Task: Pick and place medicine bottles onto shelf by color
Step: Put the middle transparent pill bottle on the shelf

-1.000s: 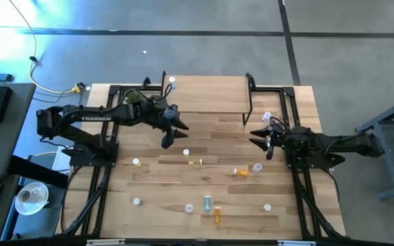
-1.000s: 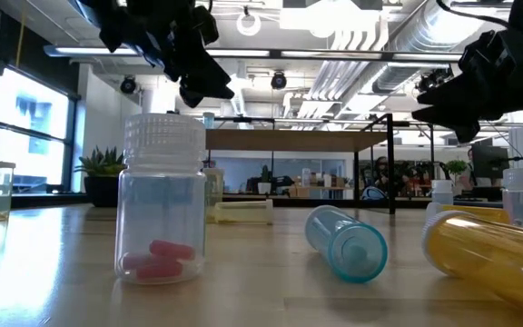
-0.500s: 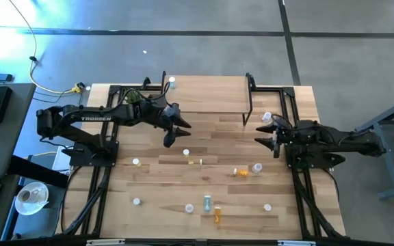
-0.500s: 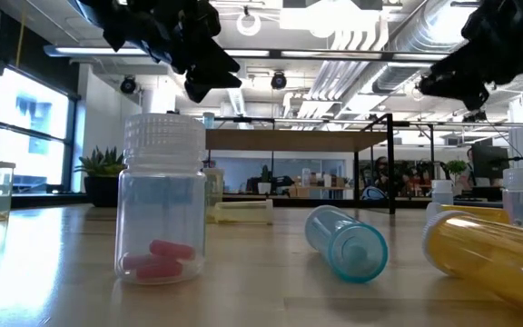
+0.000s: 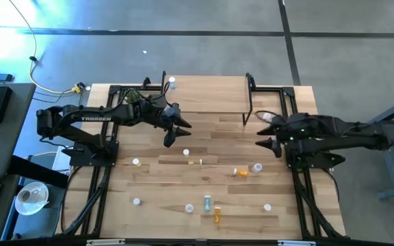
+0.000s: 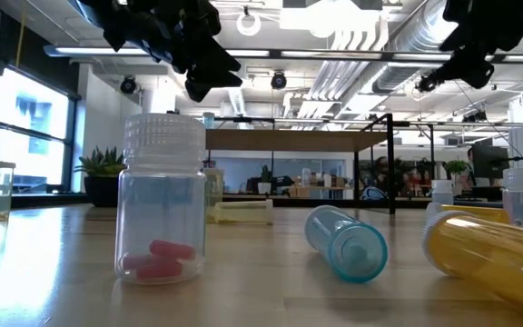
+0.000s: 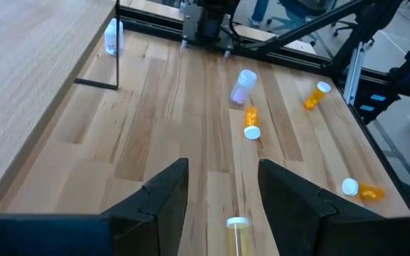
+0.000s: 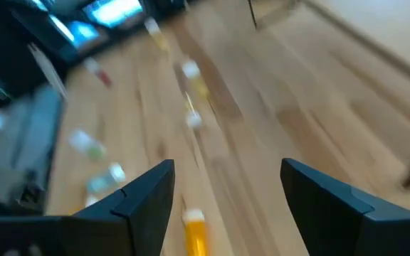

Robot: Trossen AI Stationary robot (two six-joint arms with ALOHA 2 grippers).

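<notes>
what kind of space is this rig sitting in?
Probably an open-plan lab or industrial-style office: exposed ceiling ducts, polished concrete floor, desks with monitors beyond the wooden work table.

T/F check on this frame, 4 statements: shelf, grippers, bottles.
1. A bottle stands on the shelf. True.
2. The right gripper holds an orange bottle. False: its fingers are open and empty.
3. The left gripper is open with nothing between its fingers. True.
4. Every bottle on the table stands upright. False: the blue bottle near the low camera lies on its side.
</notes>
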